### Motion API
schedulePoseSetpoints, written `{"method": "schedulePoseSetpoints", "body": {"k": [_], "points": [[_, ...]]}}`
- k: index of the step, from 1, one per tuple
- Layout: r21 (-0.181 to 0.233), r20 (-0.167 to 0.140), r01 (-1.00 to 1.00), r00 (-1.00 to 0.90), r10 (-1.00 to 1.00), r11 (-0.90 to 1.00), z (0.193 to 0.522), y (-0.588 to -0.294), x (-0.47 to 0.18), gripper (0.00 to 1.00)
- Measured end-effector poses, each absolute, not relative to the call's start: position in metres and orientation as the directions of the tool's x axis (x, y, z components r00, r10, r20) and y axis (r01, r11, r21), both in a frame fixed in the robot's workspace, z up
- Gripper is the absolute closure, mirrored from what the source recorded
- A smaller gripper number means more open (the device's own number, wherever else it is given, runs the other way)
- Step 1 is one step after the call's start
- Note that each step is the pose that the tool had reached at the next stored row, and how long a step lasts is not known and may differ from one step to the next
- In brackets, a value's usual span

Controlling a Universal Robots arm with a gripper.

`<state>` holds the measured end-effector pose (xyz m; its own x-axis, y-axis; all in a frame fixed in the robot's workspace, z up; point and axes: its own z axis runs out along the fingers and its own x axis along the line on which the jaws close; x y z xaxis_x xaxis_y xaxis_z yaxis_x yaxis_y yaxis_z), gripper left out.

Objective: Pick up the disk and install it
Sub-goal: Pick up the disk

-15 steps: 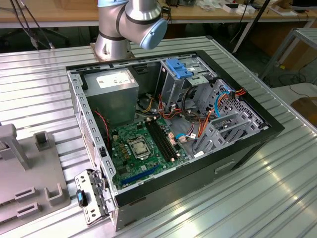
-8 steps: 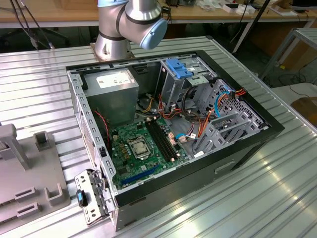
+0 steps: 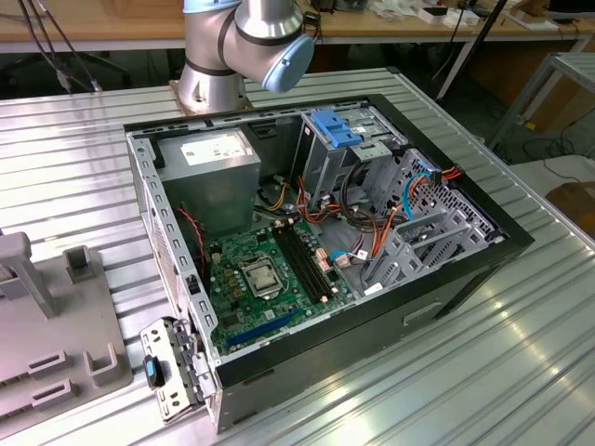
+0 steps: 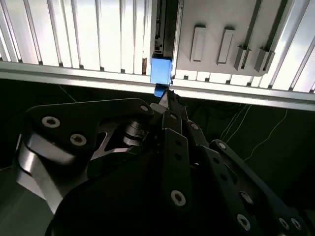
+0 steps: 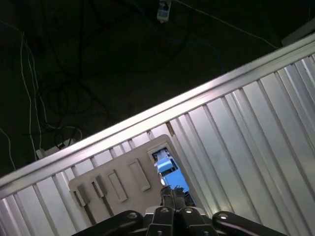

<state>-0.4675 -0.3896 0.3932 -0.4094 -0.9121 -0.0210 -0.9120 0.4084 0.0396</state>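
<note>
The disk (image 4: 160,71) stands on edge in a slot of a grey holder (image 4: 216,19) at the rim of the ribbed metal table, its bright blue carrier end facing up. In the first wrist view the disk (image 5: 168,167) shows at the corner of the same holder (image 5: 113,184). My gripper (image 4: 165,96) points straight down from above the holder. Its black fingers are drawn close together at the blue end of the disk, as also seen at the gripper (image 5: 173,191) in the first wrist view. The exterior view has the open computer case (image 3: 446,307) lying on its side.
Inside the case are a motherboard (image 3: 270,274), a power supply (image 3: 209,177) and a grey metal drive cage (image 3: 409,237); another cage carries a blue latch piece (image 3: 335,125). The robot base (image 3: 214,84) stands behind the case. The grey holder (image 3: 56,344) lies at the exterior view's left. Cables lie on the dark floor (image 5: 74,73).
</note>
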Motion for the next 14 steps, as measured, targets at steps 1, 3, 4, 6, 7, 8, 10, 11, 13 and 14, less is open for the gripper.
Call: {"method": "schedulePoseSetpoints", "body": {"k": [1, 3, 4, 6, 7, 8, 10, 11, 13, 14], "points": [[0.04, -0.021, -0.925, -0.38, -0.925, 0.379, 0.3932, -0.3896, -0.4675, 0.89], [0.04, -0.021, -0.941, -0.338, -0.941, 0.337, 0.3931, -0.3896, -0.4673, 0.89], [0.039, -0.021, -0.948, -0.316, -0.949, 0.315, 0.3931, -0.3896, -0.4673, 0.89], [0.039, -0.021, -0.963, -0.266, -0.964, 0.265, 0.393, -0.3896, -0.4673, 0.89], [0.039, -0.021, -0.97, -0.239, -0.971, 0.238, 0.393, -0.3896, -0.4673, 0.89], [0.038, -0.021, -0.973, -0.227, -0.974, 0.226, 0.3929, -0.3896, -0.4673, 0.89], [0.035, -0.022, -0.983, -0.182, -0.983, 0.181, 0.3927, -0.3896, -0.4672, 0.89], [0.035, -0.022, -0.986, -0.162, -0.986, 0.162, 0.3926, -0.3896, -0.4673, 0.89], [0.025, -0.019, -0.991, -0.13, -0.991, 0.129, 0.3925, -0.3891, -0.4673, 0.89], [0.012, -0.016, -0.992, -0.13, -0.991, 0.129, 0.3925, -0.3886, -0.4673, 0.89]]}}
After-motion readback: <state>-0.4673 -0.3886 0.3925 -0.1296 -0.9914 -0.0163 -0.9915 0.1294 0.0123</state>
